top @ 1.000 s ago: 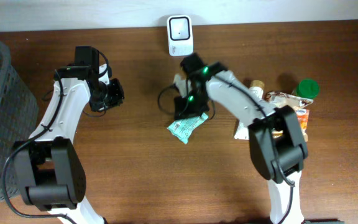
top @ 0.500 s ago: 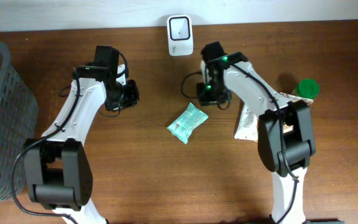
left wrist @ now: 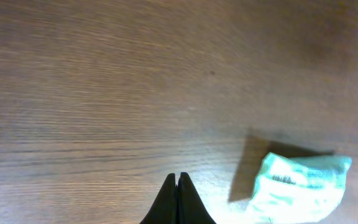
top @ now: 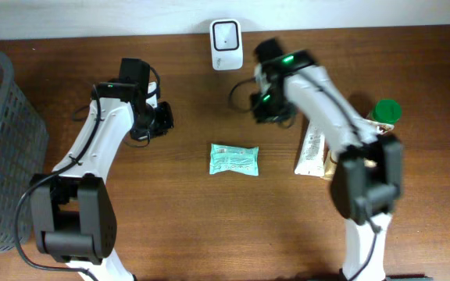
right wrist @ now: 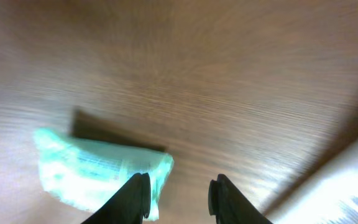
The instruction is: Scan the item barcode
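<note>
L gripper (left wrist: pixel 178 183) is seen closed, empty, up-left of green pkt (top: pixel 233 160); R gripper (right wrist: pixel 179 186) is seen parted, nothing gripped, up-right of it.

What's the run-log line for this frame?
left jaws: shut, empty | right jaws: open, empty | green packet: flat on table, untouched | scanner: far edge, nothing presented

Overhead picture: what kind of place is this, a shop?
Likely a practice checkout, not a real shop: a white scanner at the back, a grey basket on the left, and a green packet lying in the middle.
</note>
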